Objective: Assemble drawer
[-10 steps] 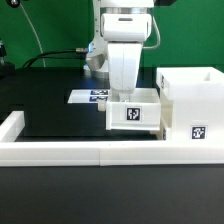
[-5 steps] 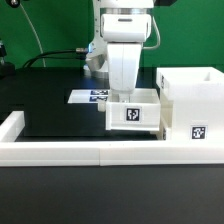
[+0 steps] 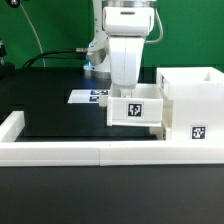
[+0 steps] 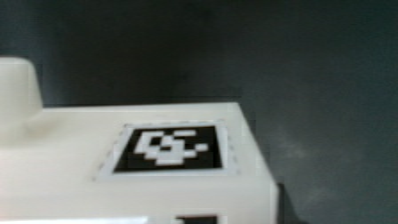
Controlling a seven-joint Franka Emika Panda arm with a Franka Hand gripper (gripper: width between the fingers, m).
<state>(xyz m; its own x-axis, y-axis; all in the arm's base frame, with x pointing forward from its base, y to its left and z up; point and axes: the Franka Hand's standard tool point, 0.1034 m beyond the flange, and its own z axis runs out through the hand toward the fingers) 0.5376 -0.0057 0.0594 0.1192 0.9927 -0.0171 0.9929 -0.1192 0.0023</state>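
The tall white drawer case (image 3: 190, 100) stands at the exterior view's right, open at the top, with a tag (image 3: 197, 131) on its front. A small white tray (image 3: 136, 108) with a tag on its face hangs just off the black mat, slightly tilted, right beside the case's left wall. My gripper (image 3: 126, 92) reaches down into the tray and is shut on its wall; the fingertips are hidden by it. The wrist view shows the tray's white face and tag (image 4: 169, 148) close up, over the dark mat. The second tray is out of view.
The low white border wall (image 3: 60, 152) runs along the front and up the left side of the black mat (image 3: 55, 110). The marker board (image 3: 92, 96) lies flat behind the tray. Cables and the arm's base stand at the back.
The tray has risen only slightly with my gripper. The case has not moved.
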